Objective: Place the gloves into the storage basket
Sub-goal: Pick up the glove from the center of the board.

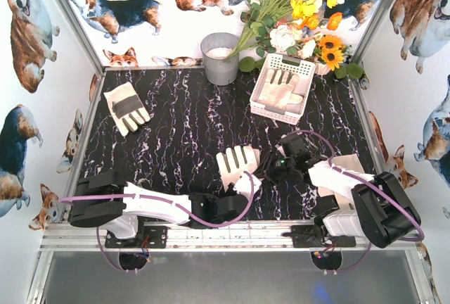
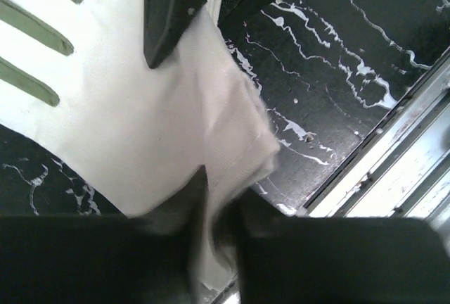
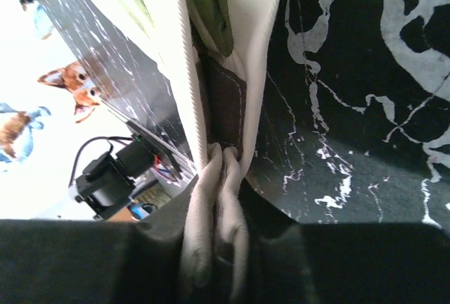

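A cream-white glove (image 1: 238, 162) with dark finger panels lies near the front middle of the black marble table (image 1: 183, 135). My left gripper (image 1: 243, 187) is shut on its white cuff; in the left wrist view the fabric (image 2: 140, 121) is pinched between my jaws (image 2: 218, 202). My right gripper (image 1: 265, 170) is shut on the same glove's right edge; its wrist view shows bunched fabric (image 3: 256, 22) clamped in the jaws (image 3: 219, 209). Another grey-panelled glove (image 1: 126, 108) lies flat at the far left. The white slotted storage basket (image 1: 270, 112) stands at the back right with gloves (image 1: 281, 90) inside.
A grey metal bucket (image 1: 220, 58) stands at the back middle, left of the basket. A bunch of artificial flowers (image 1: 299, 8) leans over the basket's far side. Corgi-print walls enclose the table. The metal front rail (image 1: 232, 235) runs along the table's near edge.
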Available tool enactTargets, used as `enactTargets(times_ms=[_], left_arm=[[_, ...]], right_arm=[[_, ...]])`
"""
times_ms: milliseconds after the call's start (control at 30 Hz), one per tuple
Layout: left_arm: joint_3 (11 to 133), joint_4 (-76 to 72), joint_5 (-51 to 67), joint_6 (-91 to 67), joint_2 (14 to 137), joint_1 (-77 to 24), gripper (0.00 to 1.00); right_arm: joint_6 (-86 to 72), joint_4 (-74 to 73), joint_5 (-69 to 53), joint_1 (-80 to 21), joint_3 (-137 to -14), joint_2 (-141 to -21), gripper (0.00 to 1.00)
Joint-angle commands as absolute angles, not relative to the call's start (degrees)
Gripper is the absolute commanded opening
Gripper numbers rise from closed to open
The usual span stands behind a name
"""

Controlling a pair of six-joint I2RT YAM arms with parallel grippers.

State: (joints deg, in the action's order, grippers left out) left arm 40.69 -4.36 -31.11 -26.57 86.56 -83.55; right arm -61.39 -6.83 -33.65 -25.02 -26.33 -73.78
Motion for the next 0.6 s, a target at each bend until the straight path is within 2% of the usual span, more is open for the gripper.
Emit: enactTargets(times_ms=[0,33,67,133,267,567], left_arm=[[41.54,-4.41,-29.41,-27.60,85.41,-82.09,0.26],[41.82,-3.99,-28.82,-28.11,84.73,-81.52,0.43],[41.84,-3.76,-28.22,-28.65,83.95,-80.88,0.55],[41.56,-3.46,-26.87,-30.08,81.66,-79.03,0.70],[39.08,-4.72,-20.84,-34.13,75.95,-72.53,0.84],[32.28,-14.15,-4.79,-45.70,67.68,-54.95,1.00]], right_arm=[[-58.87,-6.85,-35.05,-24.83,-26.94,-72.09,0.11],[-58.63,-6.94,-34.76,-24.79,-27.04,-71.74,0.06],[-58.14,-7.26,-34.26,-24.74,-27.32,-71.24,0.01],[-56.57,-8.44,-33.11,-24.55,-28.21,-70.22,0.00],[-50.69,-12.09,-31.17,-23.49,-30.47,-67.65,0.00],[-36.37,-23.43,-28.19,-21.80,-37.57,-63.13,0.00]])
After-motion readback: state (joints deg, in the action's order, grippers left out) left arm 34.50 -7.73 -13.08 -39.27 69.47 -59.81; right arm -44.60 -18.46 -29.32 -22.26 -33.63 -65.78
